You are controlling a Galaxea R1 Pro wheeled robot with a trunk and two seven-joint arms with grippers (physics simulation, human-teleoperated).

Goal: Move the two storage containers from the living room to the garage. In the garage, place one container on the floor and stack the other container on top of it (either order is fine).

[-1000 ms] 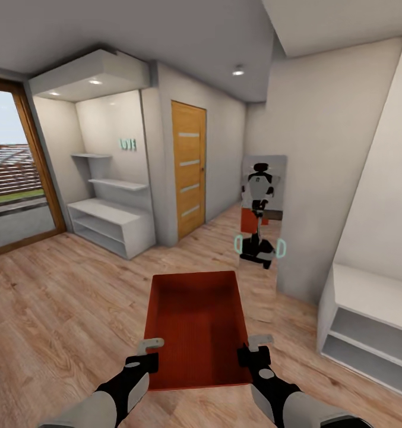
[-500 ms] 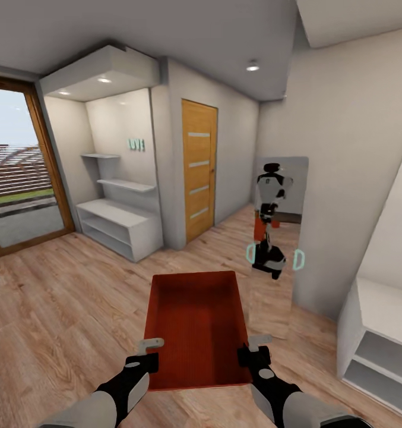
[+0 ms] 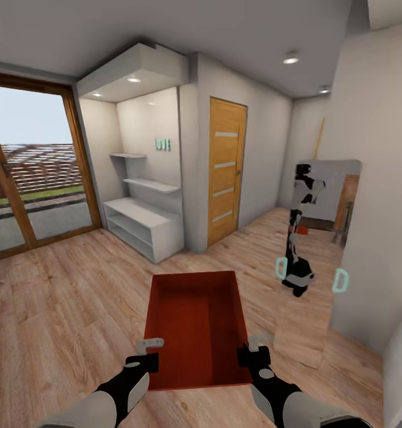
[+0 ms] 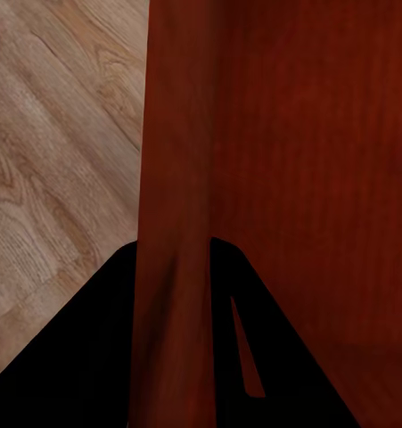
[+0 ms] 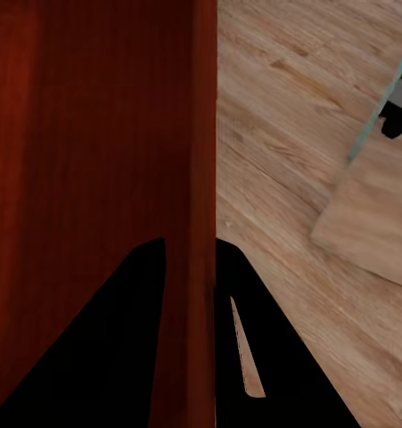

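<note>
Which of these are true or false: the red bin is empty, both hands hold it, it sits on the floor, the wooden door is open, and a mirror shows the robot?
1. The red bin is empty. True.
2. The left gripper and the right gripper each clamp a side wall of the bin. True.
3. The bin sits on the wood floor. False: it is held up above the floor.
4. The wooden door stands open. False: it is closed.
5. A mirror against the wall shows the robot. True.
</note>
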